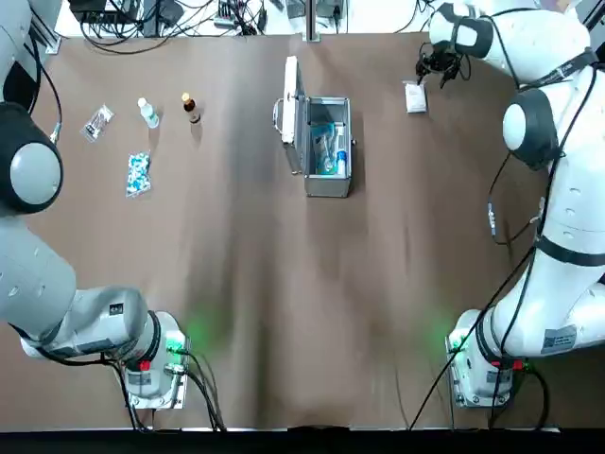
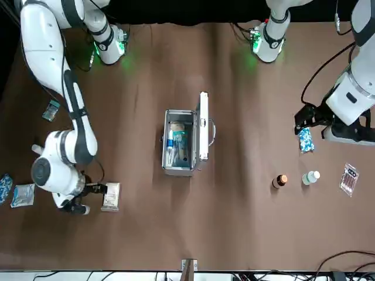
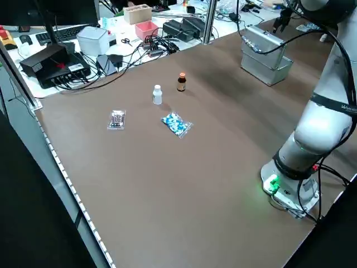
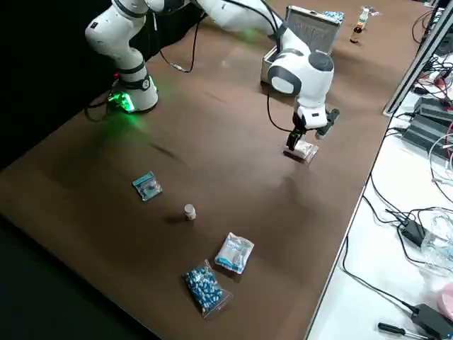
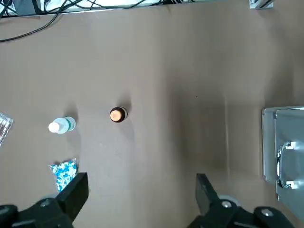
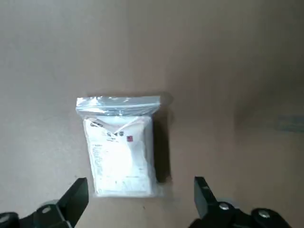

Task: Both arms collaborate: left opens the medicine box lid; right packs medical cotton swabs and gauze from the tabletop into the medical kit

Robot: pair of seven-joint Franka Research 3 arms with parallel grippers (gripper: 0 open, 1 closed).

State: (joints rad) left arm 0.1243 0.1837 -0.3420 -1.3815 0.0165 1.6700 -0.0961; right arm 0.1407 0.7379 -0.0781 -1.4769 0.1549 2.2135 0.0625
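Gauze (image 6: 121, 159) is seemingly to be packed next: on the tabletop (image 1: 255, 284), it is overhung by the spread right gripper (image 6: 141, 180), which must be lowered and closed. Left of the opened medical kit (image 1: 328, 188), the left gripper (image 5: 142, 178) is held apart.

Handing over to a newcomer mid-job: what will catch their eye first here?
Probably the open silver aluminium case near the table's middle, a light-blue packet inside. Next, the right arm's gripper, fingers open over the white gauze packet; the left gripper hovers, open, on the left side.
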